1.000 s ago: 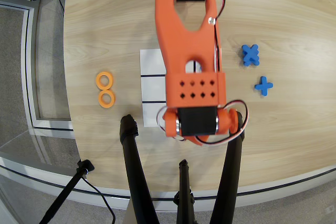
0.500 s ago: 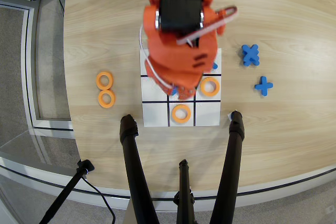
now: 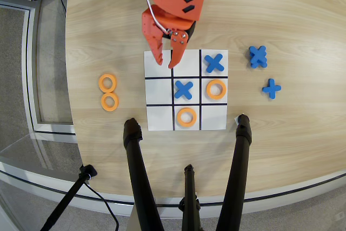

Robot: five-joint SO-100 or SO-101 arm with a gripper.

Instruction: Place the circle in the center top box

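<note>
Orange pincer (image 3: 166, 63), narrowly parted and empty, hangs over the grid (image 3: 159, 119) beside blue crosses (image 3: 214, 63).

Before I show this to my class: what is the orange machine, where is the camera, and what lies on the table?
The camera looks straight down on a wooden table. The orange machine is a small robot arm; its two-finger gripper hangs open and empty over the white grid. On the grid lie two blue crosses and two orange rings. Two spare rings sit left of it, two spare crosses right. The black legs at the bottom likely belong to a stand.
</note>
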